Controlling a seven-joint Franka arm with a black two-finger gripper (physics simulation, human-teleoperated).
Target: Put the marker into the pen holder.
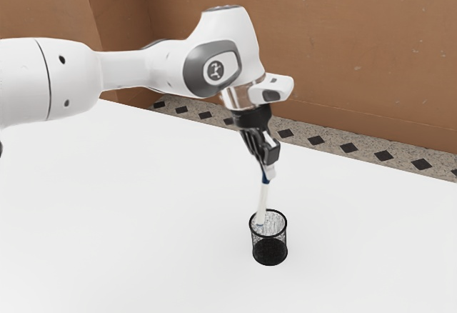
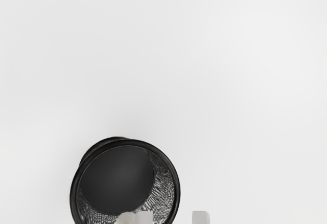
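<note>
My gripper (image 1: 268, 169) is above the pen holder in the exterior view, shut on the marker near its upper end. The pale marker (image 1: 263, 201) hangs slightly tilted, a dark blue band near its top. Its lower end overlaps the mouth of the black mesh pen holder (image 1: 270, 251), toward the exterior view's left; its depth there is hard to judge. In the wrist view, part of the pale marker (image 2: 125, 218) lies over the near rim of the upright holder (image 2: 177, 187), beside the gripper (image 2: 173, 218).
The white table (image 1: 128, 220) surrounds the holder. Beyond its far edge are a patterned floor strip (image 1: 350, 148) and a brown wall (image 1: 343, 41).
</note>
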